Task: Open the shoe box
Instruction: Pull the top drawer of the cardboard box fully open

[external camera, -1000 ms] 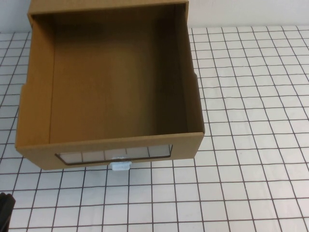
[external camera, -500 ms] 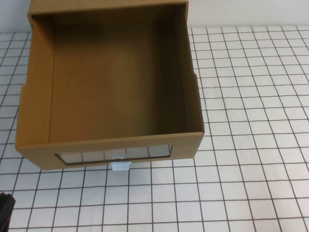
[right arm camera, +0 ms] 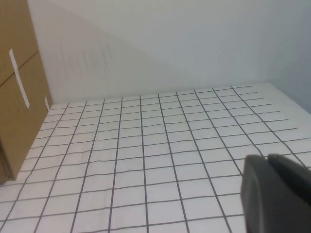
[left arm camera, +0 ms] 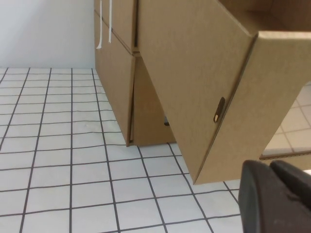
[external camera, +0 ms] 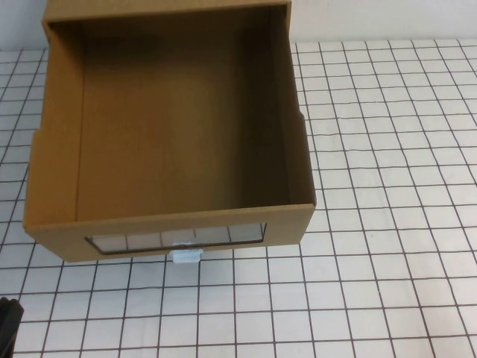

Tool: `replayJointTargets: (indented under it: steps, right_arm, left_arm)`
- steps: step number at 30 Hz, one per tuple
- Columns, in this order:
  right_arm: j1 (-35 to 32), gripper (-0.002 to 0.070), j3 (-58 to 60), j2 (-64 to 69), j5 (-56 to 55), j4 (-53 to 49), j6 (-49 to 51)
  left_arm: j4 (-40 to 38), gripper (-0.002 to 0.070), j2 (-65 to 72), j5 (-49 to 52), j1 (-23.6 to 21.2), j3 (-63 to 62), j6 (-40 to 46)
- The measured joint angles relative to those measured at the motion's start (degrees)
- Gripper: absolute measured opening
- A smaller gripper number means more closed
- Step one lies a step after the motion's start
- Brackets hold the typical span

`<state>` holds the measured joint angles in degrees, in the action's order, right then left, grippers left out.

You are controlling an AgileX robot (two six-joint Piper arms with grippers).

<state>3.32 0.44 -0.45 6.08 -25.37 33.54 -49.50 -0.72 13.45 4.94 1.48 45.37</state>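
The cardboard shoe box (external camera: 179,127) sat on the far left part of the gridded table (external camera: 387,186), open, its brown inside bare to the high camera. Its near wall carried a clear window (external camera: 175,239) with a small white tab (external camera: 185,256) just below. From the left wrist, the lid (left arm camera: 194,82) hung tilted off the box body (left arm camera: 116,73).

The left gripper (left arm camera: 269,167) waited near the table's front left corner, fingers pressed together, holding nothing. The right gripper (right arm camera: 267,160) hovered over bare tabletop well apart from the box, closed and empty.
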Motion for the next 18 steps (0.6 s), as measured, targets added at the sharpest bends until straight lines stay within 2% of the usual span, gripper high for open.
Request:
replayJointTargets:
  steps: [5,7,12,18]
  right_arm:
    - [0.00,-0.0013,0.26,0.00,-0.45,1.07,0.09]
    - [0.00,-0.0013,0.77,0.00,-0.92,4.52,-2.16]
    - [0.00,-0.0013,0.88,0.00,0.18,25.37,-25.12]
    - [0.00,-0.0013,0.88,0.00,7.83,31.17,-35.52]
  left_arm:
    - [0.00,-0.0002,0.00,0.00,0.00,0.00,0.00]
    - [0.00,-0.0002,0.00,0.00,0.00,0.00,0.00]
    - [0.00,-0.0002,0.00,0.00,0.00,0.00,0.00]
    - [0.00,-0.0002,0.00,0.00,0.00,0.00,0.00]
